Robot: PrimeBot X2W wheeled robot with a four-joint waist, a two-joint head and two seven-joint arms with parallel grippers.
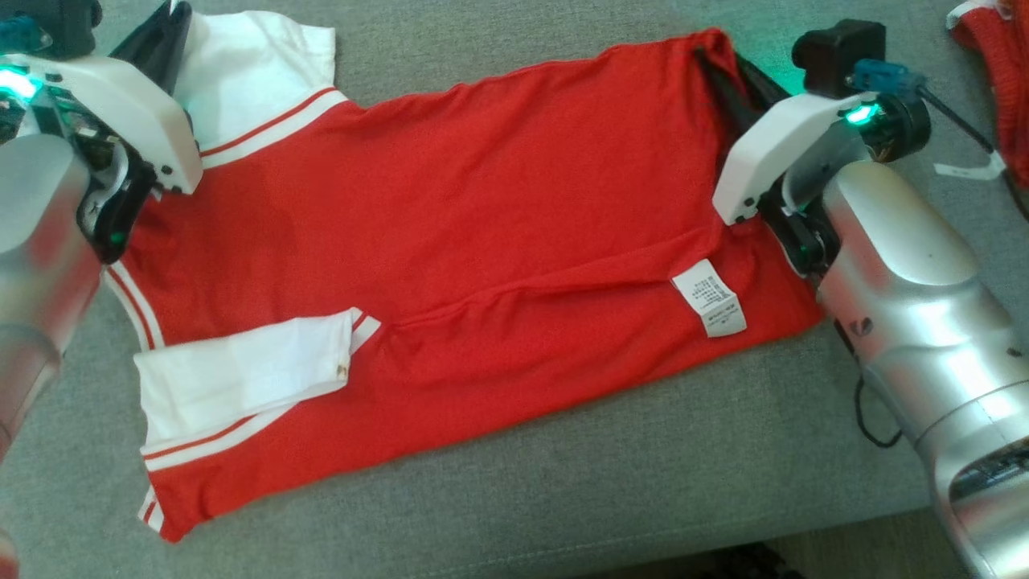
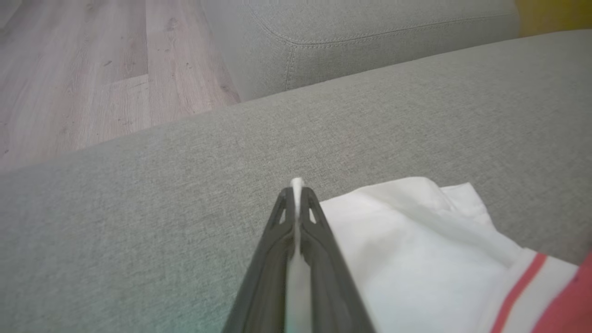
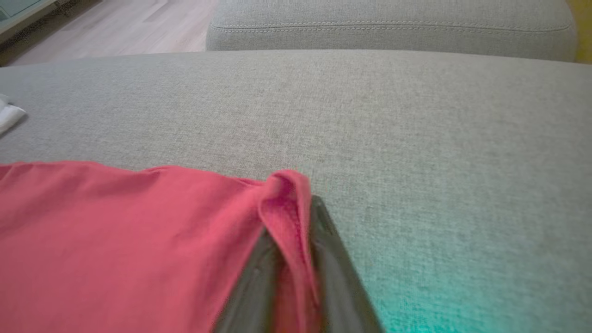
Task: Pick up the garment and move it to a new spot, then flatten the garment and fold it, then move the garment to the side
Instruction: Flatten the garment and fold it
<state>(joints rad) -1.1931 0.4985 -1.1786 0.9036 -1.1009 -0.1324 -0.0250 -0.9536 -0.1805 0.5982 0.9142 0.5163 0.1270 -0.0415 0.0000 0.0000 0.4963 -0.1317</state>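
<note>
Garment (image 1: 482, 201) red, on grey woven cushion (image 1: 563, 498); left fingers (image 2: 317, 240) pinch white sleeve (image 2: 407, 240), right fingers (image 3: 333, 259) red hem (image 3: 289, 203).

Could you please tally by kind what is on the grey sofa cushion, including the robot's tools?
Garments: 2, the red shirt and a red garment at the right edge.
White labels: 2, the care label on the shirt and a strip beside the red garment.
Tools: 2, left tool and right tool, each with shirt cloth between its fingers.
Total: 6.
</note>
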